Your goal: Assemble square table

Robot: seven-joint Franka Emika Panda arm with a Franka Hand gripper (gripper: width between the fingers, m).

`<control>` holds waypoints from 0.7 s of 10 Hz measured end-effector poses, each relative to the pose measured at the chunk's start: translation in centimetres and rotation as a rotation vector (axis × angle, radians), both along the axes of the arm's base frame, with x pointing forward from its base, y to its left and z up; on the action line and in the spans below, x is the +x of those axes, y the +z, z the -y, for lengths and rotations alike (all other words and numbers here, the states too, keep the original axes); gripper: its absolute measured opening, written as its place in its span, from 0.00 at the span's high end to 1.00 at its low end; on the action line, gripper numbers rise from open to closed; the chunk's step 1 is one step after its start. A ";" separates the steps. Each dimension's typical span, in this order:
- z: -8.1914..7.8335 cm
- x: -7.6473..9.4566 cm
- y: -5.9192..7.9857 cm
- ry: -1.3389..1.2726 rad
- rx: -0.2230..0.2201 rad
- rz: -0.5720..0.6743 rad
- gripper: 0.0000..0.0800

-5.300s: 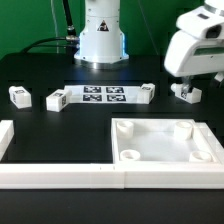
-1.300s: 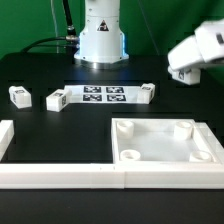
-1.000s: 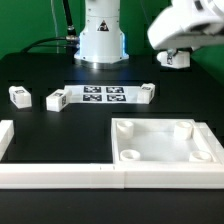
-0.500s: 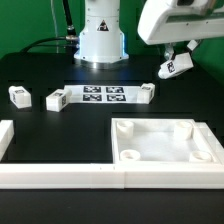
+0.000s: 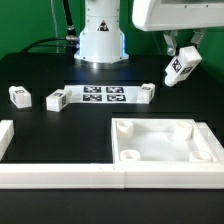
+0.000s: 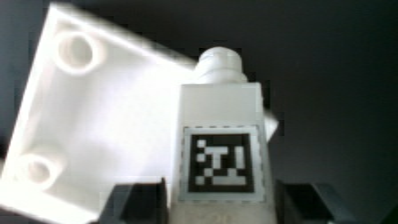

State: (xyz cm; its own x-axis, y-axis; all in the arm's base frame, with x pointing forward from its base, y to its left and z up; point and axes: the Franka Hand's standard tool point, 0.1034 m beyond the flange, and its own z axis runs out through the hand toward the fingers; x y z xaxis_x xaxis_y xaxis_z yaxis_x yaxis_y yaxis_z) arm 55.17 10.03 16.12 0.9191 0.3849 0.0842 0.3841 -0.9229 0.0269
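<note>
**Gripper.** The gripper (image 5: 183,56) is in the upper right of the exterior view, above the black work surface (image 5: 60,135). It is clenched on one leg block (image 5: 180,71), which hangs clear of the surface and is tilted, with a tagged face towards the camera.

In the wrist view the leg block (image 6: 222,120) sits between the two dark fingers (image 6: 134,205). Its black-and-white tag (image 6: 222,160) faces the lens, and a round peg (image 6: 221,64) projects from the end away from the fingers.

**Table top.** The table top (image 5: 160,143) lies flat in the lower right of the exterior view, open side up, with a raised rim and round sockets (image 5: 131,156) at the corners. It is well apart from the held block. In the wrist view the table top (image 6: 107,110) shows behind the block, on the dark surface.

**Other parts.**
- Three loose legs lie on the surface in a row across the middle of the exterior view: the first (image 5: 18,95) at far left, the second (image 5: 58,99) just beside the marker board (image 5: 103,95), and the third (image 5: 147,92) at the board's other end.
- A long border bar (image 5: 60,178) runs along the lower edge of the frame, against the front of the table top.
- The robot base (image 5: 100,35) stands at upper centre.
</note>
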 end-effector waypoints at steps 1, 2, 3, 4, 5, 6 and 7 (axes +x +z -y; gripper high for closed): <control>0.1 0.2 -0.1 0.008 0.019 0.077 0.64; 0.3 0.4 -0.2 0.018 0.041 0.141 0.64; 1.8 2.0 0.3 0.012 0.095 0.154 0.64; 3.2 4.9 1.3 0.000 0.135 0.198 0.64; 4.1 6.9 1.4 -0.005 0.148 0.264 0.64; 4.8 8.4 1.1 -0.013 0.145 0.347 0.64; 5.5 8.3 0.9 -0.002 0.122 0.410 0.64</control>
State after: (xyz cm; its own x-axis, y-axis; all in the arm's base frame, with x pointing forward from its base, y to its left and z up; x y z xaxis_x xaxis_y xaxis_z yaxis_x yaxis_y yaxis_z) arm 63.44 4.49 17.04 0.8011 0.3476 0.4872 0.3622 -0.9296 0.0676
